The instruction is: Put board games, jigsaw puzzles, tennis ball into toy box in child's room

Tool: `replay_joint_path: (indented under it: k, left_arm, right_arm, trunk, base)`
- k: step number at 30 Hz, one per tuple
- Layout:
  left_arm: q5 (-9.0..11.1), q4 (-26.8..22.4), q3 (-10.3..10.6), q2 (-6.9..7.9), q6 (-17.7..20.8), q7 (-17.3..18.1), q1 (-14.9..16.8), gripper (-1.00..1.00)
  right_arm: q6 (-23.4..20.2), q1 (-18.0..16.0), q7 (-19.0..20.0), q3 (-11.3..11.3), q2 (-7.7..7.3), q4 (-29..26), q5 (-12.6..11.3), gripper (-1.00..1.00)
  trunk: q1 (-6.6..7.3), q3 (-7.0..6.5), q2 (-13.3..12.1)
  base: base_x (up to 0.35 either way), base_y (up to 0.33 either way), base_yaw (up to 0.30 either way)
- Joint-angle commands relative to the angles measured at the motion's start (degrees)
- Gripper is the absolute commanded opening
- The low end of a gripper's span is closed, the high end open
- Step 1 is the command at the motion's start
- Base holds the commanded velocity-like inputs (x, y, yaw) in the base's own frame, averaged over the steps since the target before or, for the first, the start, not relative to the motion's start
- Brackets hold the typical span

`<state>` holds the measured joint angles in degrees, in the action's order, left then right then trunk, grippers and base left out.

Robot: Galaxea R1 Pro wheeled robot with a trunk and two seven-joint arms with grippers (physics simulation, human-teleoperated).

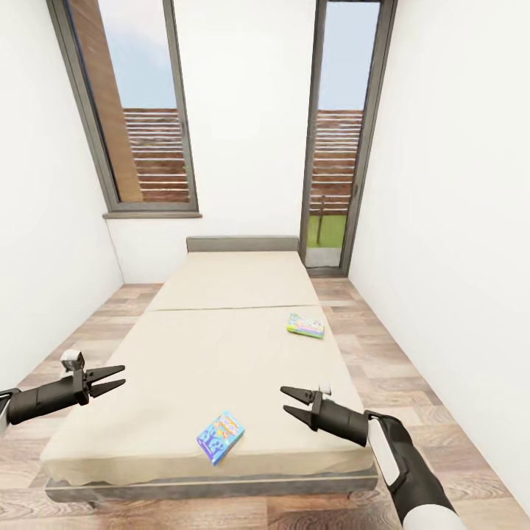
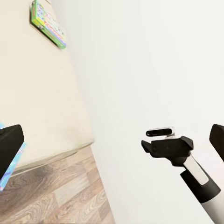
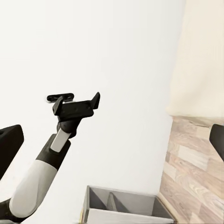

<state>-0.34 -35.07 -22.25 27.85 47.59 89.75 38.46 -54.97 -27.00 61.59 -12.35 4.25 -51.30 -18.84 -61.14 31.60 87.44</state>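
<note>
- Child's room (image 1: pixel 250 132): narrow, white walls close on either side of my arms. Risk: swinging an elbow out while I reach forward could strike a wall.
- Bed (image 1: pixel 221 353): beige mattress stretching ahead of both claws, its foot edge just below them. Risk: if I roll the base closer, I judge it could bump the frame before my reach suffices.
- Right gripper (image 1: pixel 291 405): fingers spread wide, nothing held, hovering over the mattress's near right corner.
- Left gripper (image 1: pixel 112 378): fingers parted, nothing held, hanging over the mattress's left edge.
- Far board game (image 1: pixel 305 325): green-edged flat box, well ahead of the right claw near the bed's right edge. Risk: a nudge could slide it off onto the floor.
- Near board game (image 1: pixel 220 436): blue flat box, between the claws, nearer the right one, close to the foot edge. Risk: it lies flat on soft bedding, so the fingers may press it in or push it over the edge rather than pinching it.
</note>
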Motion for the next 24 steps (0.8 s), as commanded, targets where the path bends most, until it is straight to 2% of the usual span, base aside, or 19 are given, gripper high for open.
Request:
replay_joint_path:
  k: [1,6,8,10,15,18,19,24]
  left_arm:
    - [0.0,0.0,0.0,0.01,0.6,0.2,0.0,1.0]
    - [0.1,0.0,-0.2,0.01,0.4,0.2,0.0,1.0]
    - [0.1,0.0,-0.1,0.01,0.3,0.2,0.0,1.0]
    - [0.2,0.0,-0.1,-0.01,0.2,0.2,0.0,1.0]
    - [0.2,0.0,0.0,-0.11,0.2,0.2,0.0,1.0]
    - [0.1,0.0,0.0,-0.29,0.1,0.2,0.0,1.0]
    - [0.1,0.0,0.1,-0.32,0.1,0.2,0.0,1.0]
    - [0.1,0.0,0.0,-0.18,0.1,0.2,0.0,1.0]
  right_arm:
    - [-0.2,0.0,0.2,-0.2,0.06,0.1,-0.5,1.0]
    - [-0.2,0.0,0.2,-1.0,0.06,1.0,-6.6,1.0]
    - [-0.1,0.0,0.2,-2.6,0.02,2.7,-10.5,1.0]
    - [0.0,0.0,0.0,-3.8,-0.02,4.4,-12.2,1.0]
    - [0.2,0.0,-2.5,-5.3,-0.17,8.3,-13.7,1.0]
    - [0.2,0.0,-5.5,-6.1,-0.12,9.5,-14.1,1.0]
    - [0.2,0.0,-7.1,-6.4,-0.09,9.8,-14.2,1.0]
    - [0.2,0.0,-9.8,-6.8,-0.04,10.5,-14.5,1.0]
  trunk:
    - [-0.22,0.24,0.4]
    - [-1.32,1.14,2.5]
    - [-1.76,1.5,3.3]
    - [-2.2,1.86,4.1]
    - [-3.3,2.76,6.1]
    - [-3.96,3.3,7.3]
    - [-3.96,3.3,7.3]
    - [-3.96,3.3,7.3]
  base:
    - [0.0,0.0,0.0]
    - [0.0,0.0,0.0]
    - [0.0,0.0,0.0]
    - [0.0,0.0,0.0]
    - [0.0,0.0,0.0]
    - [0.0,0.0,0.0]
    - [0.0,0.0,0.0]
    - [0.0,0.0,0.0]
